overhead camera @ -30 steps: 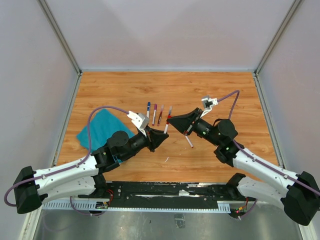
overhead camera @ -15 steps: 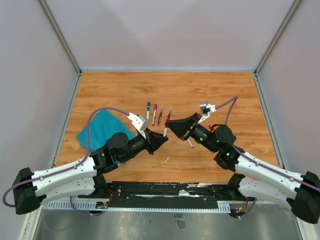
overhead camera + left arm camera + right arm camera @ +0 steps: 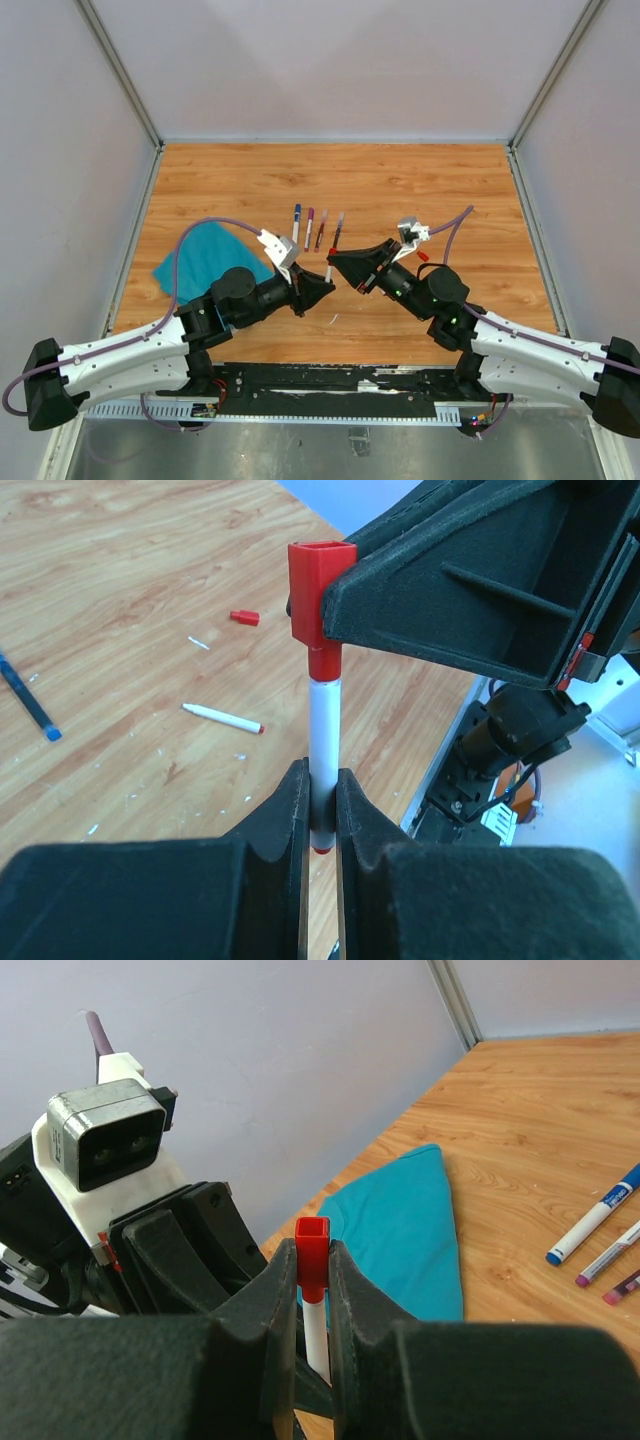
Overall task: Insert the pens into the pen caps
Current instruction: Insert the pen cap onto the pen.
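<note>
My left gripper (image 3: pixel 326 284) is shut on the lower barrel of a white pen (image 3: pixel 322 730) and holds it above the table. My right gripper (image 3: pixel 335 256) is shut on a red cap (image 3: pixel 312 1248) that sits over the pen's top end (image 3: pixel 320 590). The two grippers meet tip to tip, with the pen running between them (image 3: pixel 329 269). In the left wrist view my left gripper (image 3: pixel 320 792) pinches the barrel just above its red end. In the right wrist view my right gripper (image 3: pixel 312 1260) clamps the cap, with the white barrel (image 3: pixel 316 1330) below it.
Several capped pens (image 3: pixel 309 226) lie in a row at mid-table. A teal cloth (image 3: pixel 200 258) lies to the left. A loose white pen with a red tip (image 3: pixel 222 717) and a loose red cap (image 3: pixel 244 617) lie on the wood under the right arm.
Both grippers have shifted a little toward the near edge, the right one lower and further left. They still hold the pen and the red cap together.
</note>
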`<state>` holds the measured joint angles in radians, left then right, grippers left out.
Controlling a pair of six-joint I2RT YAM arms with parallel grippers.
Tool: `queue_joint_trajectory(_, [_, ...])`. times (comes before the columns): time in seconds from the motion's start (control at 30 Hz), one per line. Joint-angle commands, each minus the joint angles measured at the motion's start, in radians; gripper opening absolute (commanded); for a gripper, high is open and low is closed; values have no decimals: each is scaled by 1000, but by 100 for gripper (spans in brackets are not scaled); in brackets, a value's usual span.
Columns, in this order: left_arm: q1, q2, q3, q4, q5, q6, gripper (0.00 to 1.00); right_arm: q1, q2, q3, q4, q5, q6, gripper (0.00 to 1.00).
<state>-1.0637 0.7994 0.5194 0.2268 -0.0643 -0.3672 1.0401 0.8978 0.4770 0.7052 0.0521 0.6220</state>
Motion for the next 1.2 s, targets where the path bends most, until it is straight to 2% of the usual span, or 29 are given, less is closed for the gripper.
queue_joint_trajectory(0.0, [13, -49, 60, 321, -79, 25, 0, 113, 24, -87, -315, -153, -39, 1])
queue_joint_trajectory(0.33, [13, -58, 53, 341, -52, 32, 0, 132, -13, -149, -337, -202, -144, 1])
queue_joint_trajectory(0.67, [13, -65, 47, 336, -63, 34, 0, 133, -32, -177, -306, -201, -106, 1])
queue_joint_trajectory(0.97, [13, -59, 24, 296, -56, 41, 0, 133, -59, -123, -294, -241, -106, 1])
queue_joint_trajectory(1.1, [12, -60, 8, 281, -56, 39, 1, 132, -108, -106, -301, -203, -114, 8])
queue_joint_trajectory(1.17, [13, -57, -4, 282, -56, 36, 1, 132, -132, -89, -308, -173, -122, 18])
